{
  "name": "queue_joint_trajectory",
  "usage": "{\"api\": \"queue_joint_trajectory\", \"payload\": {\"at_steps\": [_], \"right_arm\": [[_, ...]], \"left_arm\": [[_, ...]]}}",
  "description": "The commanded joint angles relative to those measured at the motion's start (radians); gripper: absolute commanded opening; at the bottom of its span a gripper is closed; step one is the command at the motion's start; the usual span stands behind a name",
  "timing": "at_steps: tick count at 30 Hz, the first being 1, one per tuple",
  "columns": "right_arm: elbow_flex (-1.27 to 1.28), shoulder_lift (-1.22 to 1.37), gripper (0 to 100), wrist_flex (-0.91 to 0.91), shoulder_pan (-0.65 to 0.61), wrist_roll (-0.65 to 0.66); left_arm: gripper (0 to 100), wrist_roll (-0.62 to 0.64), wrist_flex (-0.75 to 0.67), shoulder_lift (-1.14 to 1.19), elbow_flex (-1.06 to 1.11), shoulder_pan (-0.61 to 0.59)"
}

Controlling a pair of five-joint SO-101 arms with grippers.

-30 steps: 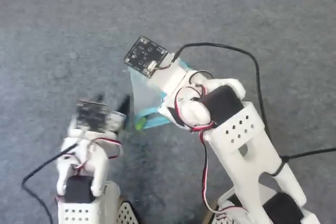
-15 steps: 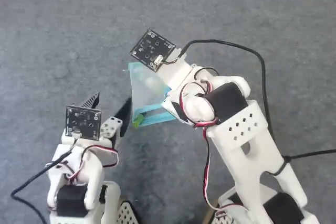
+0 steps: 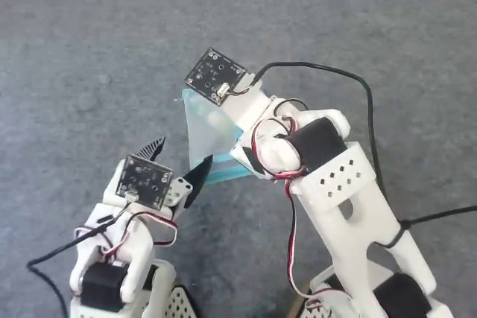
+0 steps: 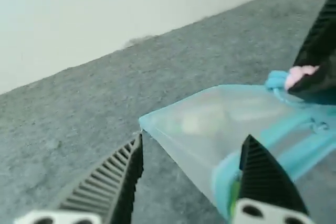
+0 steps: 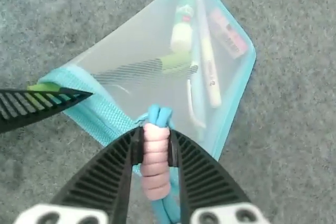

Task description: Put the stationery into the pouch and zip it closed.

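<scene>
A translucent blue pouch [image 5: 157, 61] hangs over the grey carpet with pens [image 5: 207, 61], a pink-labelled eraser [image 5: 228, 32] and a green-tipped item [image 5: 176, 61] inside. My right gripper [image 5: 155, 132] is shut on the pink zipper pull [image 5: 155, 163] at the pouch's blue zip edge. In the high view the pouch [image 3: 209, 128] sits under the right arm's wrist. My left gripper [image 3: 177, 160] is open at the pouch's near corner, and its wrist view has one finger on each side of that corner [image 4: 220, 124]. A left finger [image 5: 42, 106] crosses the zip end.
Grey carpet [image 3: 82, 72] spreads all round the pouch, up to a pale wall at the back. The right arm's black cable [image 3: 358, 87] loops over the carpet to the right. Both arm bases [image 3: 358, 258] stand at the near edge.
The left arm has swung right and slightly back, bringing its open gripper up to the pouch's near corner. The right wrist has hardly moved, still holding the pull.
</scene>
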Motion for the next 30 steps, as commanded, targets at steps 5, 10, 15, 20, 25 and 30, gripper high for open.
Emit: {"api": "queue_joint_trajectory", "payload": {"at_steps": [5,10,15,20,25,30], "right_arm": [[-0.014,-0.050,0.7,-0.019,0.012,0.017],[-0.014,-0.050,0.7,-0.019,0.013,0.017],[-0.009,-0.039,0.7,-0.030,0.019,0.014],[-0.037,-0.048,0.7,-0.044,0.056,-0.063],[-0.071,-0.048,0.7,-0.050,0.124,-0.112],[-0.074,-0.048,0.7,-0.047,0.097,-0.120]], "left_arm": [[26,-0.086,-0.138,0.003,0.148,0.003],[26,-0.081,-0.115,0.000,0.134,0.003],[26,-0.069,0.081,-0.003,-0.053,0.003],[26,-0.172,0.153,0.000,-0.101,-0.002],[26,-0.172,0.149,-0.002,-0.099,-0.072],[26,-0.172,0.094,0.002,-0.039,-0.031]]}}
